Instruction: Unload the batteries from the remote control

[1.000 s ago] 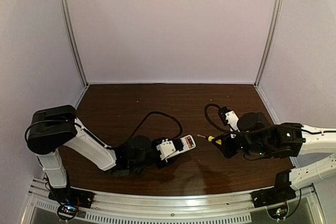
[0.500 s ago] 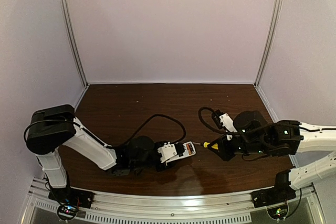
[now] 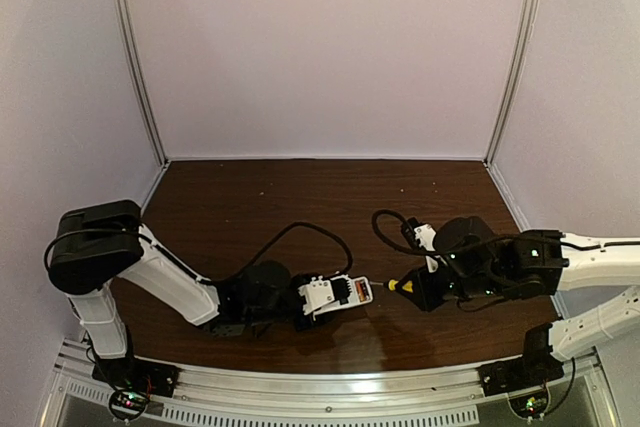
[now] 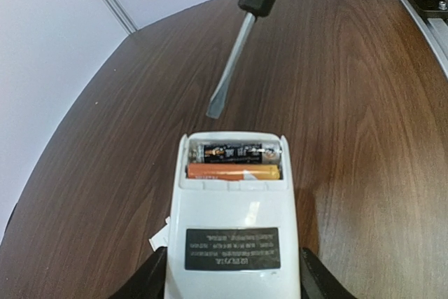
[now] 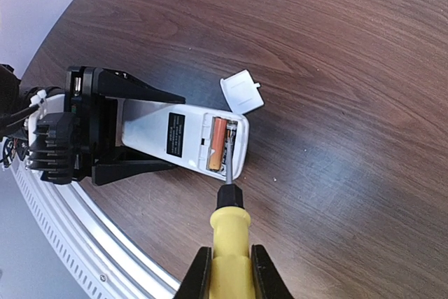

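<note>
Near the table's [image 3: 250, 197] 6 o'clock edge, the left fingers [image 4: 234, 274] stand about half open, clamped on the sides of the remote [image 4: 234, 229]. It lies label side up with its bay uncovered. Both batteries [image 4: 236, 162] sit in that bay side by side, the dark one [image 4: 238, 152] at the outer end and the orange one [image 4: 234, 171] just inside it. The cover [image 5: 243, 91] lies on the table just beside the open end, at 1 o'clock of it in the right wrist view.

Within the last second the right fingers [image 5: 229, 274], shut tight on the yellow handle of the screwdriver [image 5: 229, 229], have travelled toward 9 o'clock. The remote has been drawn slightly toward 6 o'clock. The blade then stood clear of the remote; now its tip is at the bay's end. The right wrist view sets the tip over the dark battery, while the left wrist view shows it just beyond the remote's end. It probably hovers above, and contact cannot be told.

For the task, the approach looks finished and prying comes next, since neither battery is out yet. The blade likely has to drop and catch the dark battery's end to lever it up.
</note>
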